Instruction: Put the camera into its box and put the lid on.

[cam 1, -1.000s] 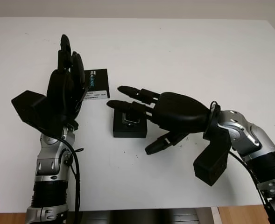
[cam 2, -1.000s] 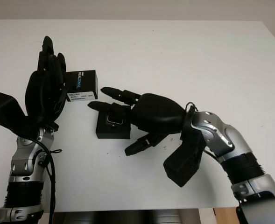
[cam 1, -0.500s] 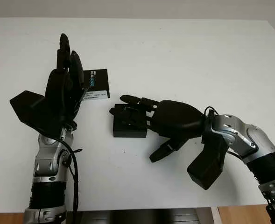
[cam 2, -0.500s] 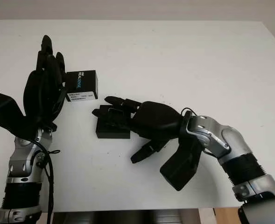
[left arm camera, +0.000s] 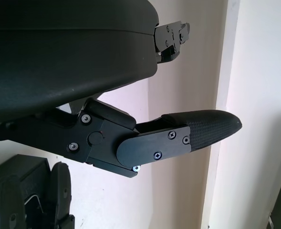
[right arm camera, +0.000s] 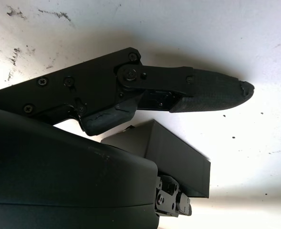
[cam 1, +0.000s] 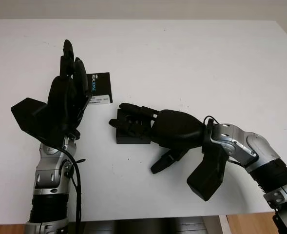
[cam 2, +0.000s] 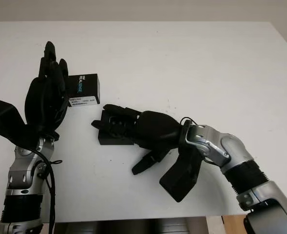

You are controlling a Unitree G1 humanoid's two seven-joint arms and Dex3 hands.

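White worktop (cam 1: 192, 58) carries the open black box (cam 1: 132, 127), right hand (cam 1: 175, 129) draped over it, fingers (cam 1: 133, 108) extended, gripping nothing; camera partly seen beneath. Lid (cam 1: 99, 87) lies just beyond, beside the raised, open left hand (cam 1: 67, 97). Risk: withdrawing fingers could drag or skew the box.

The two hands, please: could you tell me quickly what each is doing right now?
Left hand: open, raised beside the lid.
Right hand: over the box; gripping nothing.

Bright even light, soft shadows, sharp
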